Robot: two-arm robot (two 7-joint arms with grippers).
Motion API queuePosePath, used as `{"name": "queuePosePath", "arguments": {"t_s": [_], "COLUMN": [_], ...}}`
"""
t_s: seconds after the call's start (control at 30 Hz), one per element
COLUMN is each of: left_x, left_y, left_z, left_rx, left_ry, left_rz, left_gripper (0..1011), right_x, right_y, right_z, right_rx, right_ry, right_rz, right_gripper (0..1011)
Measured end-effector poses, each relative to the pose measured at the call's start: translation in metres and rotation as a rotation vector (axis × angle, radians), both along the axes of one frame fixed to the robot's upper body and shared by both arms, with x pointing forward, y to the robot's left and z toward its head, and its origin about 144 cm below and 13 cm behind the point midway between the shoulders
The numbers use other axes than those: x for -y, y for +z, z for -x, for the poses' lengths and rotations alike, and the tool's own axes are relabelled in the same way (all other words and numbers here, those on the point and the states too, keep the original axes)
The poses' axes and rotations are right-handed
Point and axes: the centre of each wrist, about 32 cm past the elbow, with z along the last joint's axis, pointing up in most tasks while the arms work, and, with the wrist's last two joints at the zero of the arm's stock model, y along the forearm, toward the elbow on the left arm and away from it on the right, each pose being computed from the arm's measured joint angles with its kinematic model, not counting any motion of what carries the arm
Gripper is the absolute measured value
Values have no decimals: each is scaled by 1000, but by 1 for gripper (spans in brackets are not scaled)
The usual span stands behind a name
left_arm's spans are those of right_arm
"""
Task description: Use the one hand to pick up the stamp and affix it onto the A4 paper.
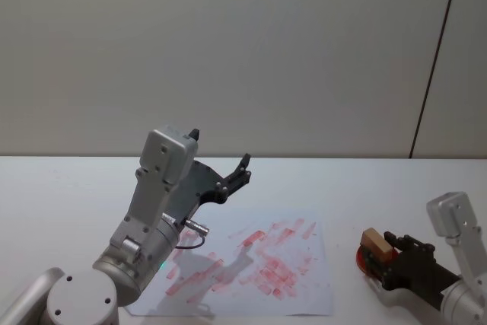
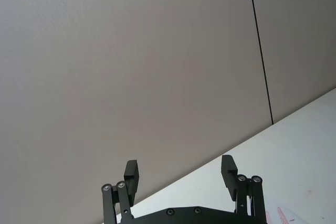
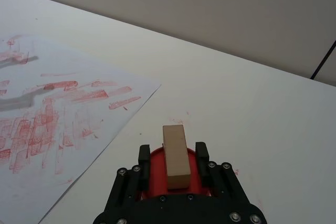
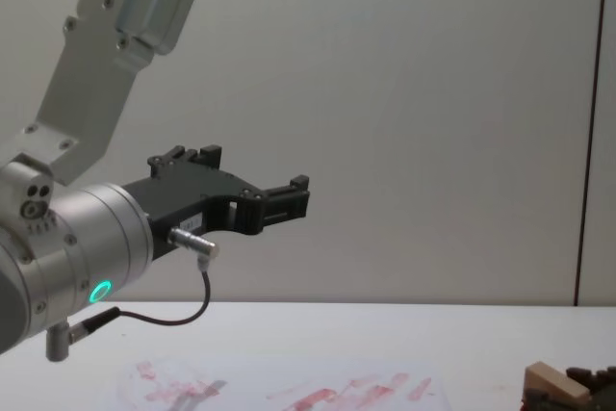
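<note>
stamp (image 3: 176, 156) pick-up looks to be the step in hand: the block has not yet been gripped. at the left, the left gripper (image 1: 221, 154) hangs raised well above the table (image 1: 61, 188), on the paper's left side, its fingers spread wide with nothing between them; it seems idle. in the middle lies the paper (image 1: 228, 298), flat on the table and covered in red smears. to its right, apart from its edge, sits the red ink pad (image 3: 152, 163), and the stamp stands on it. the right gripper (image 3: 173, 153) is low at the pad with one finger on each side of the stamp, parted enough that a strip of red pad shows between each finger and the wood, so it holds nothing yet. the next move likely calls for closing squarely on the stamp, lifting it straight off the pad, then carrying it left and pressing it down on the paper.
</note>
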Motion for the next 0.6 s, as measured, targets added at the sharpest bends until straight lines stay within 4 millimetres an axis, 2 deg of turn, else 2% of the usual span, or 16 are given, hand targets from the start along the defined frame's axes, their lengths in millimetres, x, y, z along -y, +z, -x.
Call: {"name": "queuePosePath", "arguments": {"t_s": [0.17, 0.2, 0.23, 0.33, 0.4, 0.6], "left_x": [0, 0, 0, 0, 0, 0], "left_y": [0, 0, 0, 0, 0, 0], "left_z": [0, 0, 0, 0, 0, 0], "left_rx": [0, 0, 0, 0, 0, 0], "left_ry": [0, 0, 0, 0, 0, 0], "left_rz": [0, 0, 0, 0, 0, 0], "left_gripper": [1003, 1003, 1003, 1002, 1002, 1002], "right_x": [1, 1, 1, 1, 1, 2], "right_y": [-2, -2, -2, -3, -3, -2], "right_z": [0, -1, -1, -1, -1, -1], "right_rx": [-2, -1, 0, 5, 11, 47], "right_ry": [-4, -6, -6, -9, -10, -6], "right_rz": [2, 2, 2, 4, 4, 9], "right_gripper": [418, 418, 349, 250, 216, 216]}}
